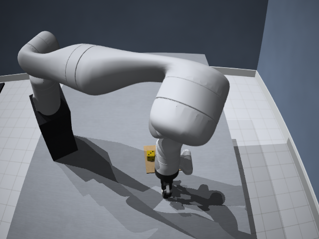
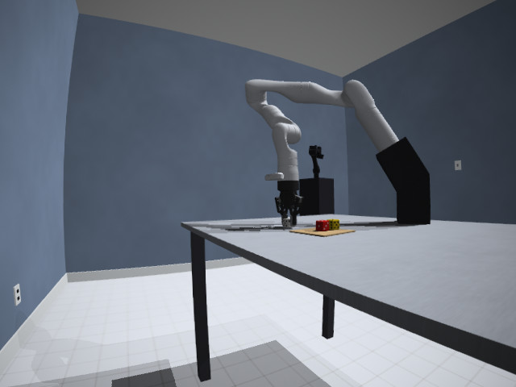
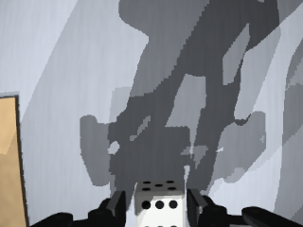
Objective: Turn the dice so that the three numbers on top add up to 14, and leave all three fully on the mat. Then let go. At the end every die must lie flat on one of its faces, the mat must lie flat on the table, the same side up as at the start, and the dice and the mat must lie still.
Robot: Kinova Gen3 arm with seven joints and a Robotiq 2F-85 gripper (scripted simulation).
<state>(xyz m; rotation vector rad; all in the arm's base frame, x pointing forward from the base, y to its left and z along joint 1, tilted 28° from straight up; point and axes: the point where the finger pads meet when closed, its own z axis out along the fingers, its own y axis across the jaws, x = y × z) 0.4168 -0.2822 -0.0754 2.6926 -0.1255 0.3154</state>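
A white die (image 2: 286,222) (image 3: 159,215) stands on the grey table, off the mat. Its top face shows a row of three pips and part of another row at the wrist picture's lower edge; a side face shows five. My gripper (image 1: 166,195) (image 3: 156,203) points down around this die, its fingers open on either side. The tan mat (image 1: 150,168) (image 2: 304,231) (image 3: 10,189) lies flat beside it. A yellow die (image 1: 150,154) (image 2: 334,224) sits on the mat with three pips on top. A red die (image 2: 322,226) sits beside it; its top is unreadable and my arm hides it in the top view.
The grey table (image 1: 108,108) (image 2: 416,258) carries the mat and the white die. The black arm base (image 1: 59,136) (image 2: 412,195) stands at the table's far side from the gripper. Arm shadows cross the table around the gripper.
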